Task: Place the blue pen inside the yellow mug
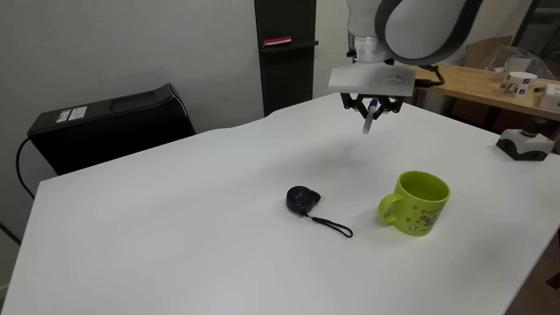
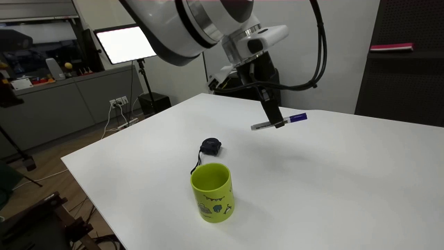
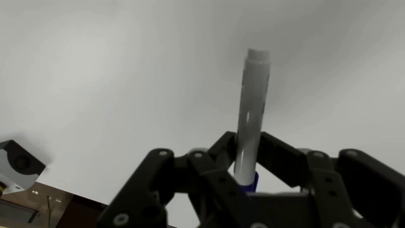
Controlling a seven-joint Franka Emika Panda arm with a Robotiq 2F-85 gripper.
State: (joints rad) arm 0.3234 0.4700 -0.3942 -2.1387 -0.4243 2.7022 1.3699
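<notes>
White counter [image 1: 197,236] lies beneath my fingers [image 3: 280,158], which clamp the pen [image 3: 251,117]: pickup appears complete, while transfer to the mug [image 1: 407,212] and release remain.

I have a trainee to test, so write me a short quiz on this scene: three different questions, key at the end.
1. True or false: the yellow mug stands upright on the table.
2. Multiple choice: the blue pen is (a) inside the yellow mug, (b) gripped by the tool, (c) flat on the table.
3. Short answer: which other item on the table lies nearest the yellow mug?

Key: 1 true; 2 b; 3 the dark tape measure.
</notes>
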